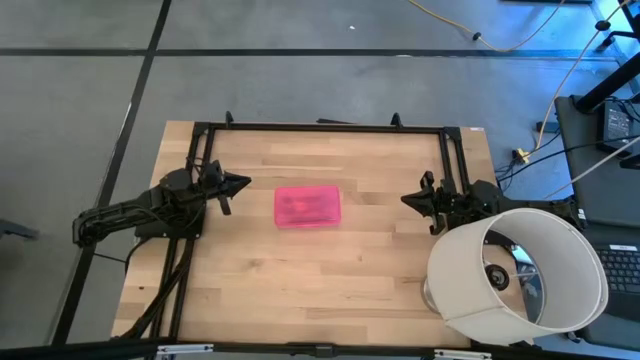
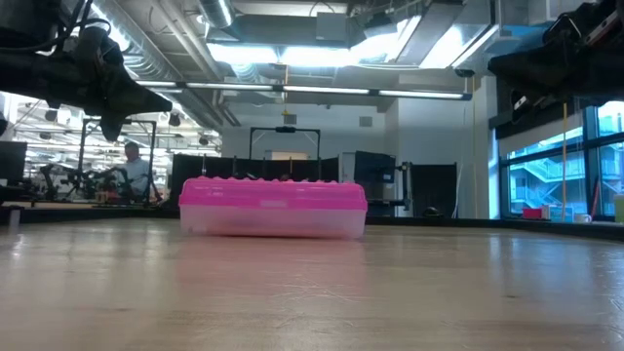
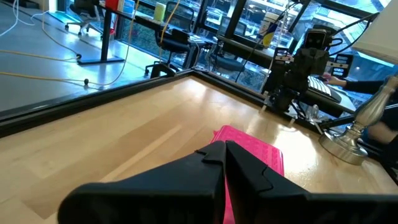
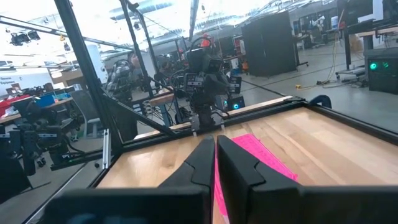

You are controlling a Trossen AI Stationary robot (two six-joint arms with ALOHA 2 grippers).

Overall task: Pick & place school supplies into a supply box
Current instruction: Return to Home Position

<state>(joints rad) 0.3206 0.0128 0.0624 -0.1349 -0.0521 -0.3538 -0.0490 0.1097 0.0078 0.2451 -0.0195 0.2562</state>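
Got the left hand (image 1: 243,184) clenched, fingers (image 3: 174,183) pressed together around nothing, hanging up off the bench (image 1: 250,290) over its left side with the tips aimed toward the middle. Same deal with the right hand (image 1: 406,199): clenched on empty air, raised over the right side, pointing back at the left one. From each wrist view, just seeing two dark wedges closed up with only a hairline slit between them. Moving outward, found the supply box (image 1: 308,207) sitting flat in the middle of the bench, right between the two hands and well apart from both. Clocked the pink lid (image 2: 273,192) down on the clear bottom half, going by the low view. Can't really make out anything through the plastic, so not guessing at the contents. Further out, spotted a big white lampshade (image 1: 520,275) on a metal base (image 3: 345,146), standing at the bench's lower right corner in the high view, just beside the right arm. Also a black frame (image 1: 320,127) running round the bench edge, and way back in the room a person (image 2: 132,168) over by some desks.
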